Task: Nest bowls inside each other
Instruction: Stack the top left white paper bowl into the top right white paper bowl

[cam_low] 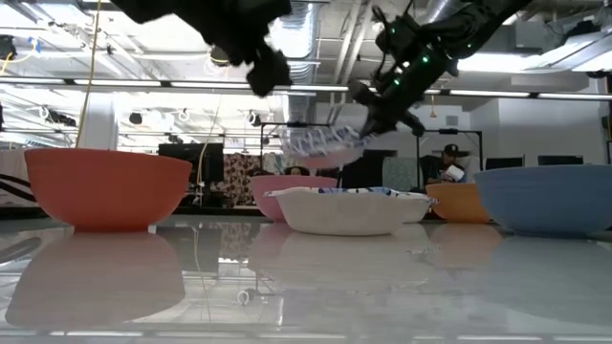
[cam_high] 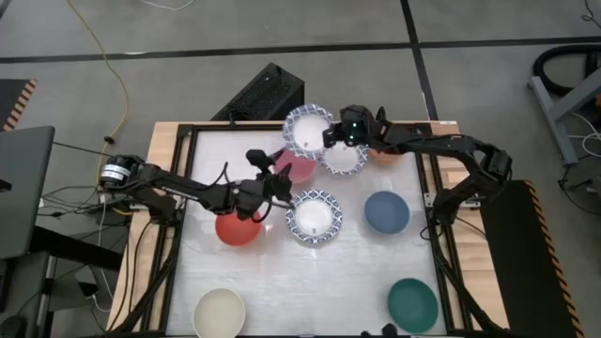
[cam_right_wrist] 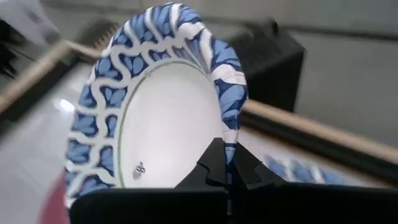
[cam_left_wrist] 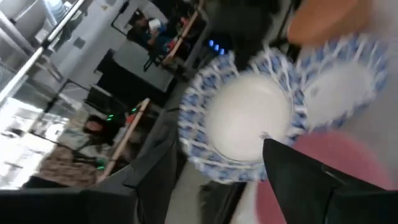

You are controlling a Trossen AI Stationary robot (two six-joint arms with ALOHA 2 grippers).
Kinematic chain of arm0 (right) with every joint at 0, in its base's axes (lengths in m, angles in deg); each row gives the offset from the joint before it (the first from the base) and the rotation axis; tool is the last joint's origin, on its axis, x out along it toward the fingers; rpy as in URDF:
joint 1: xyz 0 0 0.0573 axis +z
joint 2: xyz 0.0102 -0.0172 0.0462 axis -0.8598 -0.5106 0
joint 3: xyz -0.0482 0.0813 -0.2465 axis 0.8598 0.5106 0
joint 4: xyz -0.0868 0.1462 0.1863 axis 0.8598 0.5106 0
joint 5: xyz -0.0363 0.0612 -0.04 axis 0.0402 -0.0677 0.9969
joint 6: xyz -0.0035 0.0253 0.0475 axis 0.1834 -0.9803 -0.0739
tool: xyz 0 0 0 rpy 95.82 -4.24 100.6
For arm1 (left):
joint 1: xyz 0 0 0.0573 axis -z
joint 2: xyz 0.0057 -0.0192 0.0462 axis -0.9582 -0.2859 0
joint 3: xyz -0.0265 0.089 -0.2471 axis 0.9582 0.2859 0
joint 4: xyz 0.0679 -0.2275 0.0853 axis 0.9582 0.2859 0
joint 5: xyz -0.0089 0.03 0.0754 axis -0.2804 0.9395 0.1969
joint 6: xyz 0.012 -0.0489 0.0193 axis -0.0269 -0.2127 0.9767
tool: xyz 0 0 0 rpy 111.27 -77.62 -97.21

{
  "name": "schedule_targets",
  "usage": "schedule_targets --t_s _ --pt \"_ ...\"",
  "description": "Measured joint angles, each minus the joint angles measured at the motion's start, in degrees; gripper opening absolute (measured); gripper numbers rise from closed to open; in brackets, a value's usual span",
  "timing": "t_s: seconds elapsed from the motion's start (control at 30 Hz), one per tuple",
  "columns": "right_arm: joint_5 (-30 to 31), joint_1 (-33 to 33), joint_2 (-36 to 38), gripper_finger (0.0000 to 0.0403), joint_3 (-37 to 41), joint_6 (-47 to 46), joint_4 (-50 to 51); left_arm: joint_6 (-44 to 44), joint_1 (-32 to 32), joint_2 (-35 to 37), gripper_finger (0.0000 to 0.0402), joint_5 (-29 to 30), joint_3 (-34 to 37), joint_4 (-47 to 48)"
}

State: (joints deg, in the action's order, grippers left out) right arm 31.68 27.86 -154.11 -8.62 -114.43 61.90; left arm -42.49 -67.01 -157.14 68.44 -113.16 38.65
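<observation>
Right wrist view: the right hand (cam_right_wrist: 229, 167) is clenched on the rim of a blue-patterned bowl (cam_right_wrist: 155, 106), held tilted above the far side of the table (cam_high: 282, 272), over the pink bowl (cam_high: 299, 169). The left hand (cam_high: 274, 184), fingers parted and empty, is seen beside the pink bowl. The bowl is judged stiff, light, glazed and slippery; a rim pinch is advised.

The desk's (cam_high: 282, 291) near middle, between the cream bowl (cam_high: 219, 311) and teal bowl (cam_high: 412, 300), lies open. Toward the far edge passage is crowded: a lifted patterned bowl (cam_high: 308, 130), a second patterned bowl (cam_high: 344, 158), the pink bowl (cam_high: 296, 168) and both arms cluster together. The left edge's strip beside the red bowl (cam_high: 237, 228) stays free.
</observation>
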Motion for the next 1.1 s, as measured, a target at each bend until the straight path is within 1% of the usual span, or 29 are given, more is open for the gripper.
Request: schedule_targets --t_s 0.13,0.27,0.33,0.4,0.47,0.5,0.57,0.63,0.77,0.87,0.97,1.1 --pt "-4.2 -3.0 3.1 0.0004 4.0 -0.4 3.1 -4.7 2.9 2.9 0.0231 -0.2 0.0 0.8" --pt "-5.5 -4.6 11.4 0.0004 11.5 -2.2 -0.5 -11.0 5.5 8.3 0.0231 -2.7 0.0 5.0" --pt "-5.7 -5.1 16.7 0.0004 16.2 -5.2 -1.4 -16.2 6.4 11.5 0.0231 -5.9 0.0 8.4" --pt "-5.4 -4.0 21.5 0.0004 20.4 -8.4 -2.3 -22.8 6.5 15.0 0.0231 -11.4 0.0 11.9" --pt "-3.1 -1.0 25.2 0.0004 23.9 -10.8 -4.6 -28.8 6.4 17.9 0.0231 -18.4 0.0 14.2" --pt "-0.4 0.7 26.6 0.0004 25.2 -11.9 -5.0 -31.0 6.1 19.1 0.0231 -21.4 0.0 15.1" --pt "6.9 3.5 28.3 0.0004 27.3 -13.9 -4.9 -34.3 5.7 20.7 0.0231 -25.7 0.0 16.6" --pt "12.0 5.4 28.5 0.0004 28.2 -15.1 -4.0 -36.8 5.6 21.7 0.0231 -27.8 0.0 18.0" --pt "13.7 5.6 26.7 0.0004 28.3 -15.8 -5.2 -39.3 5.6 22.0 0.0231 -28.5 0.0 20.2" --pt "13.1 3.8 23.3 0.0004 28.3 -16.5 -7.1 -41.7 5.6 21.9 0.0231 -29.5 0.0 22.2" --pt "10.7 1.4 20.0 0.0004 28.2 -17.5 -7.8 -43.3 5.6 21.9 0.0231 -30.0 0.0 23.7" --pt "8.2 -0.3 16.7 0.0004 28.2 -18.0 -8.7 -44.7 6.0 21.9 0.0231 -30.0 0.0 24.6"
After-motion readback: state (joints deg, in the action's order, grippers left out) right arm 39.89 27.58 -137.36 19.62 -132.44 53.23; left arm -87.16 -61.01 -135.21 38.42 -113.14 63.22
